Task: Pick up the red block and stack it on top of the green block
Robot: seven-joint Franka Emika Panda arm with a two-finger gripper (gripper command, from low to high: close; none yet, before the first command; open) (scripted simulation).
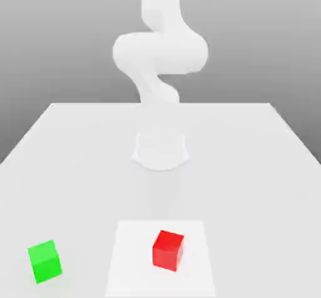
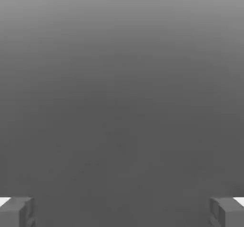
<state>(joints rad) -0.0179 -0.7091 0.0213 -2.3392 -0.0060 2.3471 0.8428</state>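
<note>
Red block (image 1: 167,251), bright green block (image 1: 45,262).

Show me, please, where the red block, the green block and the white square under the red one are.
Red block (image 1: 167,251): exterior view, front face.
Green block (image 1: 47,268): exterior view, front face.
White square (image 1: 133,259): exterior view, bare surface beside the red block.

There're 2 blks in total, i.e. 1 red blk (image 1: 167,251) & 1 green blk (image 1: 45,262), plus 1 robot arm (image 1: 161,52), 1 desk (image 1: 251,184) & 1 white square (image 1: 135,278); the hand view has 1 tool (image 2: 122,212) w/ 2 fingers (image 2: 13,214)
</note>
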